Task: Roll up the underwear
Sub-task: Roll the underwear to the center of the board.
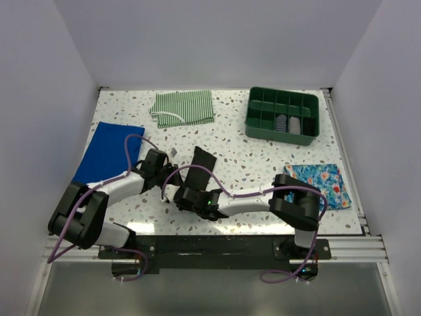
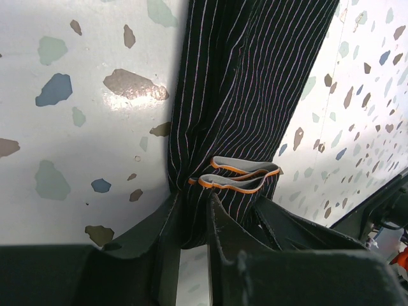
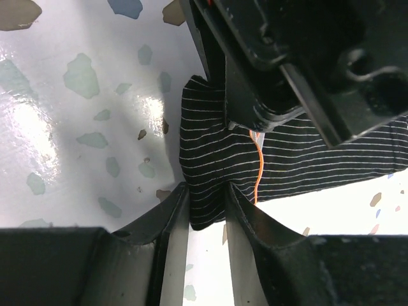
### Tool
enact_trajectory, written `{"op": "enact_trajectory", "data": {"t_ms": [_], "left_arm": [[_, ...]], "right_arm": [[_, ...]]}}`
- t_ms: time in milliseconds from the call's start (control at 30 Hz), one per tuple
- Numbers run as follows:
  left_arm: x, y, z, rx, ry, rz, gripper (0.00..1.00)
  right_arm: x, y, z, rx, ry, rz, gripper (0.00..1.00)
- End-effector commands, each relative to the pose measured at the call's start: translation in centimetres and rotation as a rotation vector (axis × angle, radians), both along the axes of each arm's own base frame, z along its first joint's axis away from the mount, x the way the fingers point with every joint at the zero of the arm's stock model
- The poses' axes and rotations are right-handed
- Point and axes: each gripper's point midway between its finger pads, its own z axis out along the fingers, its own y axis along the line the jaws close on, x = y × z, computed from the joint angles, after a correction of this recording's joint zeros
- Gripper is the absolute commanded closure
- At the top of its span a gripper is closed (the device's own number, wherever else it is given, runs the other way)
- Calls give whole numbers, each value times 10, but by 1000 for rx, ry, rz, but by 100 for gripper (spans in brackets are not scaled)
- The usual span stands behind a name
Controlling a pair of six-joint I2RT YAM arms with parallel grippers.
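The underwear (image 1: 203, 160) is black with thin pale stripes and a grey, orange-edged waistband (image 2: 239, 177). It lies folded in a long strip on the speckled table between my two arms. In the left wrist view my left gripper (image 2: 194, 207) is shut on a fold of the underwear (image 2: 242, 89) just below the waistband. My right gripper (image 3: 207, 204) pinches the striped underwear (image 3: 204, 153) at its end, both fingers pressed against the cloth. The left gripper's dark body (image 3: 293, 57) hangs over the cloth in the right wrist view. From above, the left gripper (image 1: 166, 170) and right gripper (image 1: 192, 183) sit close together.
A green-and-white striped cloth (image 1: 184, 107) lies at the back. A green divided tray (image 1: 309, 105) holding rolled items stands at the back right. A plain blue cloth (image 1: 108, 148) lies at the left and a blue floral cloth (image 1: 320, 184) at the right.
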Motion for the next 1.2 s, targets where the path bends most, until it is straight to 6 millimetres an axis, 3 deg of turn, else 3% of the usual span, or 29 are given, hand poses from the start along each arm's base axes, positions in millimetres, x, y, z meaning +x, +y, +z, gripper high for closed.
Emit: {"op": "enact_trajectory", "data": {"t_ms": [0,67,267,633,767,900,1000,1167], "left_arm": [[-26,21,-29,115,96,-28,100],[-24,20,-28,115,92,-27,100],[-22,20,-29,117,91,-25,100],[-12,19,-18,107,43,-2,100],[-6,23,-11,118,8,26,95],[1,25,-2,115,-25,50,82],[6,24,6,103,-55,58,81],[14,27,19,102,-108,92,72]], "right_arm": [[-6,-25,-34,-93,84,1,75],[-8,-25,-36,-95,94,6,78],[-16,-25,-41,-93,141,23,100],[-35,-7,-26,24,342,24,100],[-34,-3,-17,98,422,2,100],[-33,-2,-11,139,479,0,100],[-33,-2,-11,150,507,2,100],[-32,-3,-9,172,551,-10,100]]}}
